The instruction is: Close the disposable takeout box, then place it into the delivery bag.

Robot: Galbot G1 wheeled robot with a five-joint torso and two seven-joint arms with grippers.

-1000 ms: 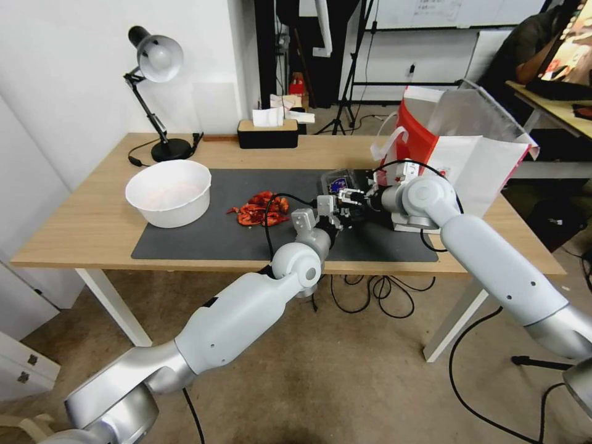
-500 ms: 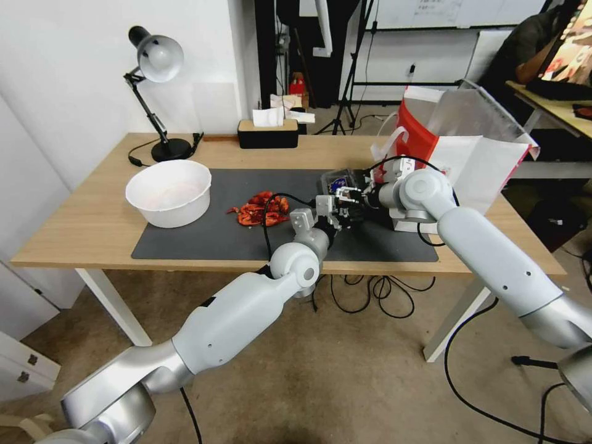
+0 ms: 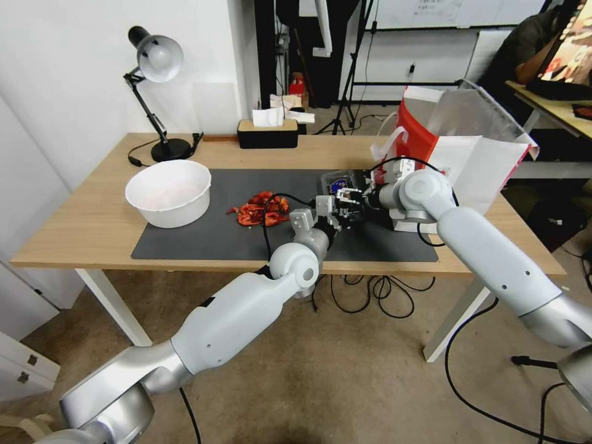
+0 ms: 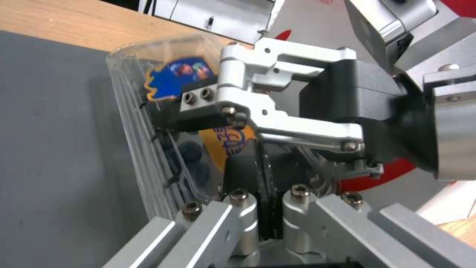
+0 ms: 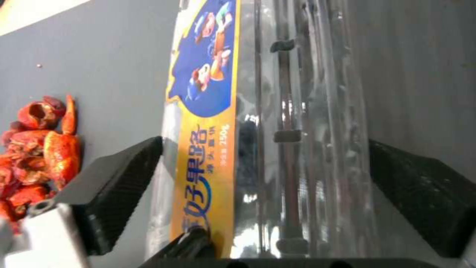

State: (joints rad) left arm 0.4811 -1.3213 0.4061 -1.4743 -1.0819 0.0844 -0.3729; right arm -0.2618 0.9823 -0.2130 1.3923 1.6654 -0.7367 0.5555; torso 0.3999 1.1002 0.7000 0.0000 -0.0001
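From my left wrist camera I see the clear plastic takeout box with a blue and yellow label (image 4: 169, 111) left of centre on the dark grey mat (image 4: 54, 149). The silver and black right gripper (image 4: 198, 119) reaches in from the right, one black pad on the label, while my left gripper's black fingers (image 4: 243, 178) at bottom centre are pressed together against the box.

- Small clear plastic hinged takeout box (image 3: 336, 182): in the head view, near half covered by both grippers; berries too small to make out.
- Box's blue and yellow label (image 5: 206, 123): cut off by the right wrist picture's edge; small print illegible.
- Large white paper delivery bag with red sides (image 3: 456, 148): lower front hidden behind right arm.
- Red crayfish shells (image 5: 37, 156): cropped at the frame edge.
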